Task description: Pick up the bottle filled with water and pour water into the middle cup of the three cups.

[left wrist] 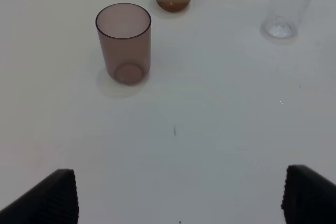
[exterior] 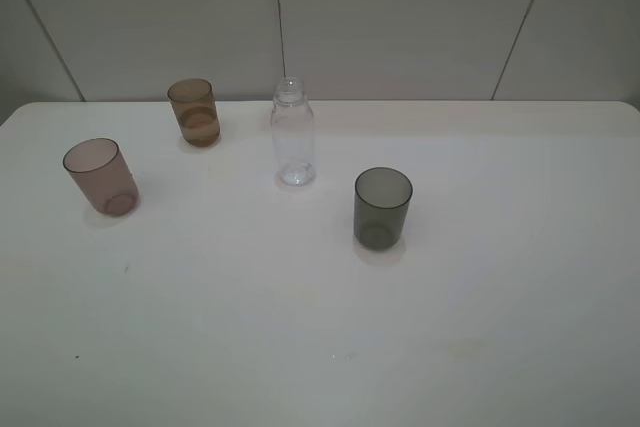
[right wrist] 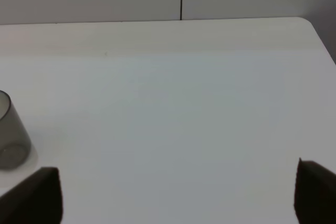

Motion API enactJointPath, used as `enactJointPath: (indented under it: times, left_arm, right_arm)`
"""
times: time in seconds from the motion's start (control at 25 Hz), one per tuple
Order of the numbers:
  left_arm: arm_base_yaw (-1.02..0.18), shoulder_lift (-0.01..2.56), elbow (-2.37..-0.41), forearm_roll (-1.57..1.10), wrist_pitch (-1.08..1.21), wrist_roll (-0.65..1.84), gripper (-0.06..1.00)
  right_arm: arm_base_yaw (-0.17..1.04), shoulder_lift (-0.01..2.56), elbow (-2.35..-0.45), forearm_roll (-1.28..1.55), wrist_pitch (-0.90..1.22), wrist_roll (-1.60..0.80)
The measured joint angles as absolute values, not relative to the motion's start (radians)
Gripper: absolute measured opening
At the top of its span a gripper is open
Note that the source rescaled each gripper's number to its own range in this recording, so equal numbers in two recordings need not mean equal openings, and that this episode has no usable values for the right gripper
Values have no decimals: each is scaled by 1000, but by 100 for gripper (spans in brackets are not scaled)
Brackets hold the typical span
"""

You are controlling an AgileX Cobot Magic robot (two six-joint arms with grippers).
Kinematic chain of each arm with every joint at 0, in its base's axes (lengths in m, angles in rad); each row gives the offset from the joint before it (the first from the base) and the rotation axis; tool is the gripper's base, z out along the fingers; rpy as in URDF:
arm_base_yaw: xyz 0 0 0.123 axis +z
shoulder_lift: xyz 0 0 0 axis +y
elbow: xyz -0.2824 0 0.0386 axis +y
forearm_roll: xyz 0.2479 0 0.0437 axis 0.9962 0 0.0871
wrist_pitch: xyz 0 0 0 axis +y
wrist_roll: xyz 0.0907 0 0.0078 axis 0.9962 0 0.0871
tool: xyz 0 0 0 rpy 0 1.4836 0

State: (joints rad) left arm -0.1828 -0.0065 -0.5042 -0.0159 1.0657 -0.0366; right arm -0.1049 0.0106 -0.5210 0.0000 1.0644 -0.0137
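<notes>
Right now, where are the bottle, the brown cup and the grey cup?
bottle [exterior: 293,142]: exterior high view, middle of its clear body.
brown cup [exterior: 195,115]: exterior high view, its side wall.
grey cup [exterior: 381,209]: exterior high view, its front wall.

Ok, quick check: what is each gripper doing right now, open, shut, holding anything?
Left gripper: open, holding nothing, above bare white table.
Right gripper: open, holding nothing.

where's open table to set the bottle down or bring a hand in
The whole near half of the table, in front of the pink cup and grey cup, is bare, as is the right side beyond the grey cup. It is tightest at the back, between the amber cup and the bottle.
</notes>
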Motion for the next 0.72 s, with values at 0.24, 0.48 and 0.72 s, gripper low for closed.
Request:
enactJointPath:
  times: [0.24,0.48,0.72]
  left_arm:
    - [-183,-6,-503,-16,1065,-36,98]
    - [-172,-6,-503,-18,1065,-36,98]
    - [-39,-6,-503,-19,1065,-35,98]
  right_arm:
    - [-105,11,-521,0,1064,-14]
    - [-105,11,-521,0,1064,-14]
    - [-105,11,-521,0,1064,-14]
